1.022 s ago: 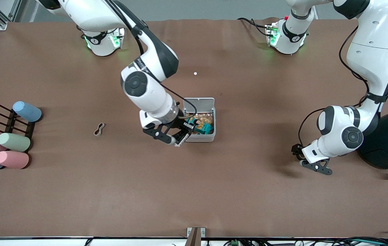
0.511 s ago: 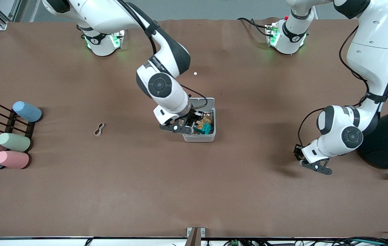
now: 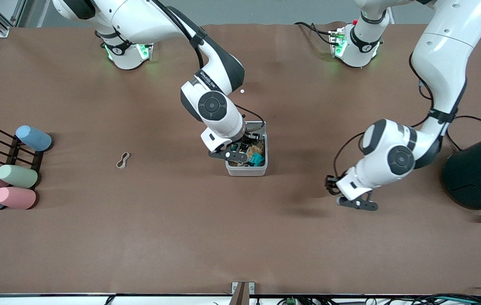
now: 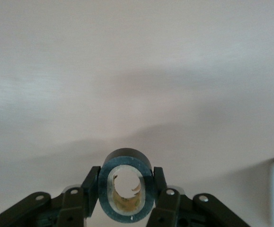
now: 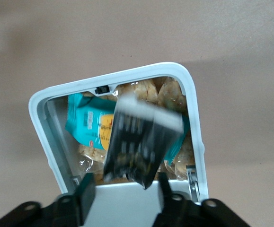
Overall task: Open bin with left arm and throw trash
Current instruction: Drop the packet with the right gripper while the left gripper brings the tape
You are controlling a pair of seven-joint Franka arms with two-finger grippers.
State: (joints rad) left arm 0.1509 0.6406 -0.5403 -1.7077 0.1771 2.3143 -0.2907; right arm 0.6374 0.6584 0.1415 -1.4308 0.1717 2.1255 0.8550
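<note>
Black wrapper (image 5: 141, 142) hangs over the open bin (image 3: 246, 171), under the right arm (image 3: 212, 106). The right jaws are just above the bin's mouth. The wrapper looks smeared between them, so I cannot tell whether they grip it or have let it go. The bin is already half full of snack packets.

The left arm (image 3: 388, 156) has its left jaws low over the bare worktop (image 3: 181, 233). They are closed on the tape roll (image 4: 126, 157), pinching it across its width, with the hole open toward the wrist camera.

In the front view the bin lies at about 10 o'clock from the left jaws, well apart. I judge the roll must travel that way, and only when the right arm frees the opening.

The rubber band (image 3: 122, 160) lies at 9 o'clock from the bin, its long axis running about 1 to 7 o'clock, nearer to the right arm.
</note>
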